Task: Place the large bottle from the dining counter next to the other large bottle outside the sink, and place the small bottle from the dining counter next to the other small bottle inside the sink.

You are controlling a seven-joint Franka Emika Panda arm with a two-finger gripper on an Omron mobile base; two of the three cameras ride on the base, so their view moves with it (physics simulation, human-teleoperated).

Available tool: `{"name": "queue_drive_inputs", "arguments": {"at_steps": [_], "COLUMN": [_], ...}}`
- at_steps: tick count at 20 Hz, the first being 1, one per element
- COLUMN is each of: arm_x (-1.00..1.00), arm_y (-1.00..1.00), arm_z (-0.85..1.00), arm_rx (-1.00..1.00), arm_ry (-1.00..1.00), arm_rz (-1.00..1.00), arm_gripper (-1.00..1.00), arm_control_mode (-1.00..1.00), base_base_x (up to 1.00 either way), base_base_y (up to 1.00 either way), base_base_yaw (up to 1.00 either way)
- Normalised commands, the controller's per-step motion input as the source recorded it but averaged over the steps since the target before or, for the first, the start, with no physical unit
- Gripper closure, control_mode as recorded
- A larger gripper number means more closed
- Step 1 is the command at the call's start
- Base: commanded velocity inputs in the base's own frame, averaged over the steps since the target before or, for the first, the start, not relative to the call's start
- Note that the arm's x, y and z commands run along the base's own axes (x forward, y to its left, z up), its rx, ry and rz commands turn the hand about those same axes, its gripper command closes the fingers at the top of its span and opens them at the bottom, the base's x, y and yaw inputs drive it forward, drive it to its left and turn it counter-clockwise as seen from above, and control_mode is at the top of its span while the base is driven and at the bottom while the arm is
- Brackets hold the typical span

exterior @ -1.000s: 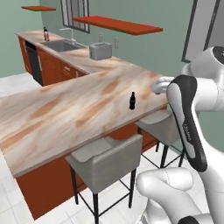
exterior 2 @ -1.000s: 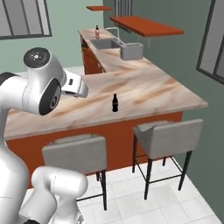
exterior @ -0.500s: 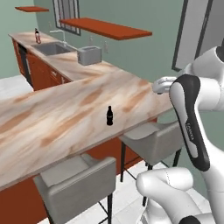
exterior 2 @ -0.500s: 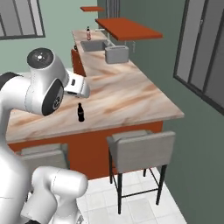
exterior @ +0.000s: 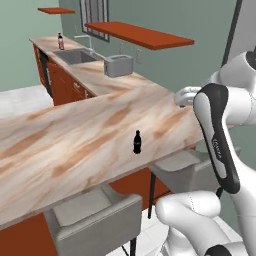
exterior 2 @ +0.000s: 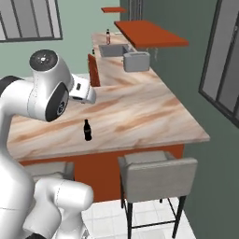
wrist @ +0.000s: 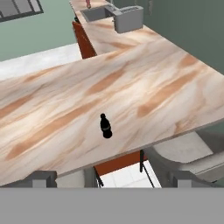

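Note:
The small bottle [exterior: 137, 142] [exterior 2: 87, 130] [wrist: 105, 126], short and all black, stands upright near the front edge of the dining counter [exterior: 65, 145] [exterior 2: 140, 112]. My gripper [wrist: 113, 180] hangs open and empty well above and in front of it, its fingertips [wrist: 41, 178] wide apart. Far back, the other large bottle [exterior: 60, 41] [exterior 2: 108, 36] [wrist: 89, 3], dark with a red label, stands on the worktop beside the sink [exterior: 75, 56] [exterior 2: 114, 49]. The large bottle is out of view. The other small bottle is hidden.
A grey toaster [exterior: 118, 65] [exterior 2: 136, 61] sits on the worktop between the sink and the dining counter. Red shelves [exterior: 137, 34] hang above it. Grey padded stools [exterior: 95, 220] [exterior 2: 156, 175] stand under the counter's front edge. A window wall runs along the right.
The base has driven along the counter, so both base views have shifted and the stools and small bottle sit elsewhere in the picture. The bottle has not moved on the counter. The gripper stays open.

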Motion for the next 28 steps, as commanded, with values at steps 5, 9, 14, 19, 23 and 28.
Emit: {"name": "queue_drive_inputs", "arguments": {"at_steps": [5,9,14,19,23,28], "arm_x": [0.0,0.0,0.0,0.0,0.0,0.0], "arm_y": [0.0,0.0,0.0,0.0,0.0,0.0], "arm_z": [0.0,0.0,0.0,0.0,0.0,0.0], "arm_rx": [0.0,0.0,0.0,0.0,0.0,0.0], "arm_ry": [0.0,0.0,0.0,0.0,0.0,0.0], "arm_rz": [0.0,0.0,0.0,0.0,0.0,0.0], "arm_gripper": [-1.0,-1.0,-1.0,-1.0,-1.0,-1.0], "arm_control_mode": [1.0,1.0,1.0,1.0,1.0,1.0], "base_base_x": [-0.04,-0.05,-0.03,0.33,0.49,0.58], "base_base_y": [0.0,0.0,-0.01,-0.15,-0.13,-0.24], "base_base_yaw": [0.25,0.25,0.24,0.14,0.07,0.07]}}
